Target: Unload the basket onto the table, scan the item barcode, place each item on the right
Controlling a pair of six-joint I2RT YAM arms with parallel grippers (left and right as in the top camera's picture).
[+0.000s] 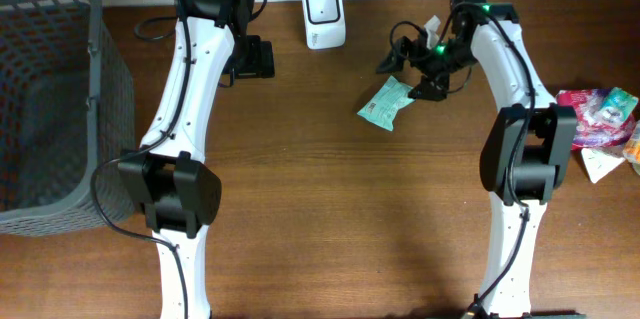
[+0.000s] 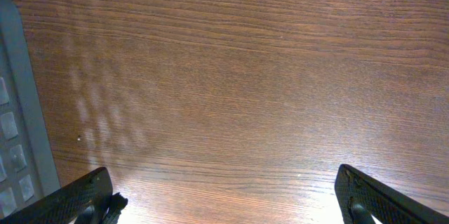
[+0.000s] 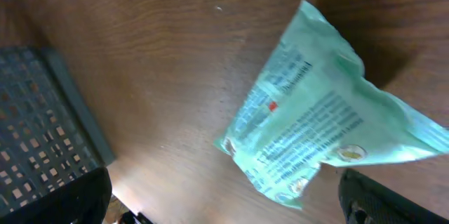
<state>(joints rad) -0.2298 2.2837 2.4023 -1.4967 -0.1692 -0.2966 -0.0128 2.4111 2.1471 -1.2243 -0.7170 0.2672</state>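
A light green snack packet (image 1: 385,103) lies flat on the wooden table, printed side up in the right wrist view (image 3: 316,126). My right gripper (image 1: 420,67) hovers just right of and above it, jaws wide open and empty (image 3: 231,203); the packet's lower edge reaches between the fingertips. A white barcode scanner (image 1: 323,15) stands at the table's back edge, left of the packet. My left gripper (image 1: 255,59) sits open at the back left, with only bare wood under it (image 2: 224,199).
A grey mesh basket (image 1: 50,99) fills the left side and shows in both wrist views (image 2: 17,133) (image 3: 42,133). A pile of other packets (image 1: 600,119) lies at the right edge.
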